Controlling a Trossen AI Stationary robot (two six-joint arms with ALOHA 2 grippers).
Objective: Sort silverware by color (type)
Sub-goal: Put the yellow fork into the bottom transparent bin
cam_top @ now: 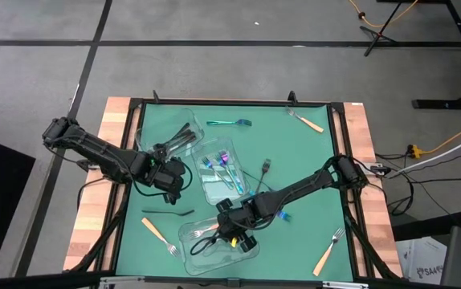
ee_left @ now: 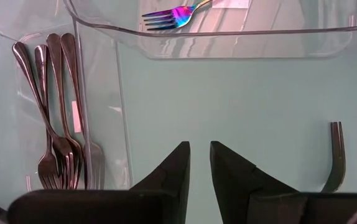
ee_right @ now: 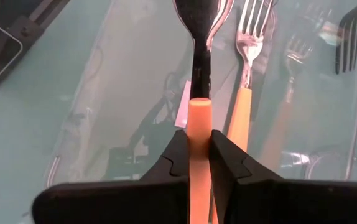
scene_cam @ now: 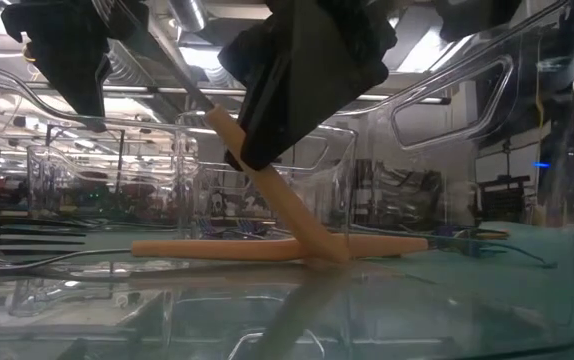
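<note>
- Right now the right gripper [ee_right: 198,152] pinches one orange fork [ee_right: 198,124] over the near bin [cam_top: 250,251].
- One orange fork lies inside.
- Left gripper [ee_left: 199,163]: fingers slightly apart, empty, beside four black forks [ee_left: 57,112].

Green mat [cam_top: 295,152] on table, wood strips either side. Left gripper [cam_top: 172,178] mid-left, just beside clear container [cam_top: 152,122] with dark forks [cam_top: 184,136] at upper left. Middle container [cam_top: 208,186] has iridescent pieces [cam_top: 218,161]. Right gripper [cam_top: 229,233] low center over bottom container [cam_top: 246,251]. Loose stuff: teal fork [cam_top: 229,123] up top, orange-handled fork [cam_top: 305,120] upper right, another [cam_top: 329,251] lower right, one more [cam_top: 158,236] lower left, black fork [cam_top: 168,214] just above that.
</note>
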